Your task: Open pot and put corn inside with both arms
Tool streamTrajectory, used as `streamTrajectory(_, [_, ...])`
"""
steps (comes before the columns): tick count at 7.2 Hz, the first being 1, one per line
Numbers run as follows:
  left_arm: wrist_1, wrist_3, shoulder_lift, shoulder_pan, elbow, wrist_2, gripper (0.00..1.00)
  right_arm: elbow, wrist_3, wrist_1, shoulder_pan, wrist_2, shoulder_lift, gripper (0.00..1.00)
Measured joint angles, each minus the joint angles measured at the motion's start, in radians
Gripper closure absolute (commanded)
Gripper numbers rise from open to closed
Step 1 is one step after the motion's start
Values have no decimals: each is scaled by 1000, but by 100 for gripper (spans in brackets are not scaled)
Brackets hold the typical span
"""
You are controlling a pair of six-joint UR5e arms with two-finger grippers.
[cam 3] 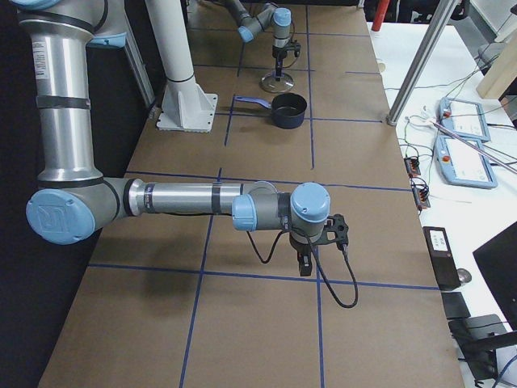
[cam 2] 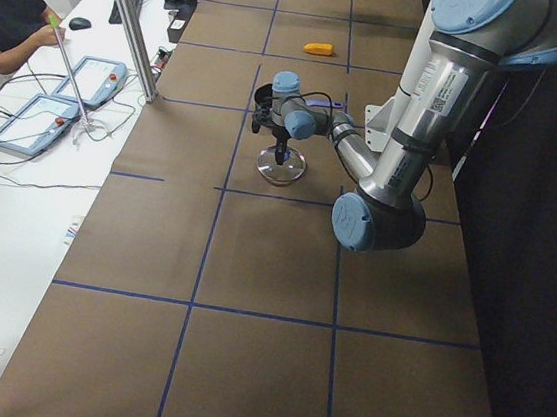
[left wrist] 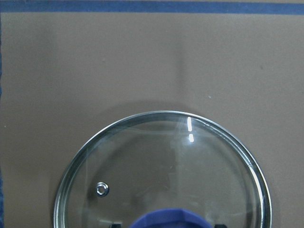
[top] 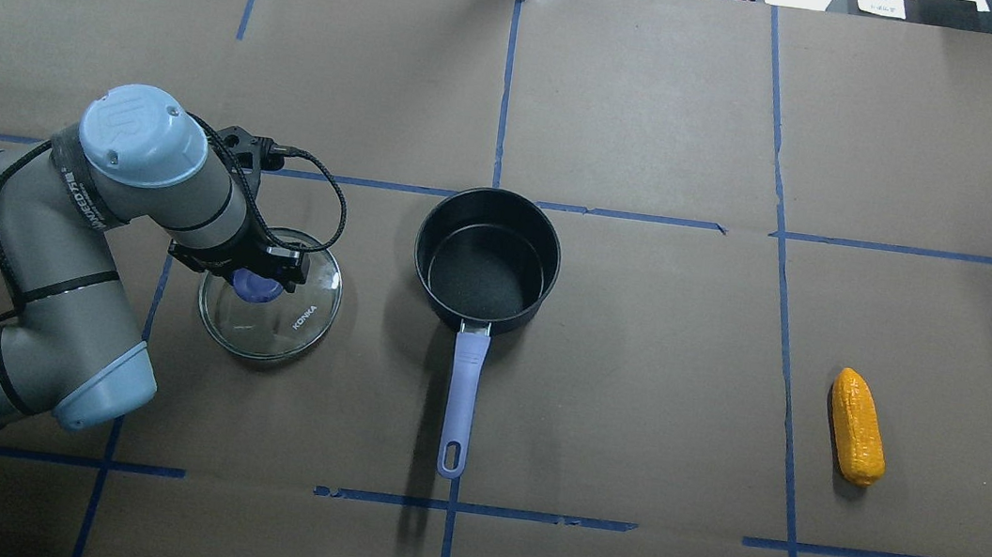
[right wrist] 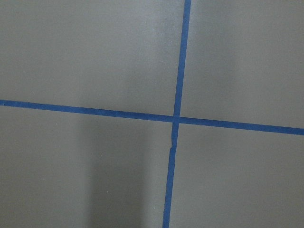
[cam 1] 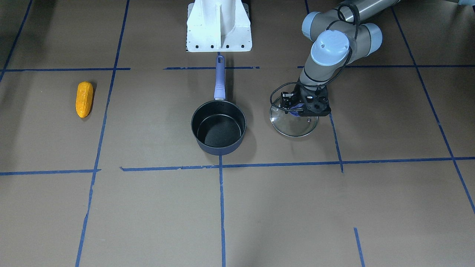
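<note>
the glass lid (top: 286, 328) read "konka". the left gripper (top: 254, 279) pointed straight down, astride its blue knob (top: 258, 292); whether it clamped, i could not tell. the right gripper (cam 3: 305, 265) hung well above brown paper (top: 635, 381) taped blue, grip unclear. the pot (top: 485, 272) sat open mid-table; the corn (top: 857, 439) lay well apart.

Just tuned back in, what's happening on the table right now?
The left gripper is down at the blue knob of the glass lid, which is on or just above the table beside the pot, on the robot's left. Whether it is clamped is unclear. The pot is open and empty. The corn lies untouched far to the robot's right. The right gripper hovers over bare table, away from both.
</note>
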Motion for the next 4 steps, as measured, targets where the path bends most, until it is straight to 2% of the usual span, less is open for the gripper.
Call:
streamTrajectory(2, [0,2,1,-1,1,0,47,8,1,0,-2,10,0,0])
streamTrajectory(4, [-1,3,5,-1,1,0,10,16,2,0,-2,20,0,1])
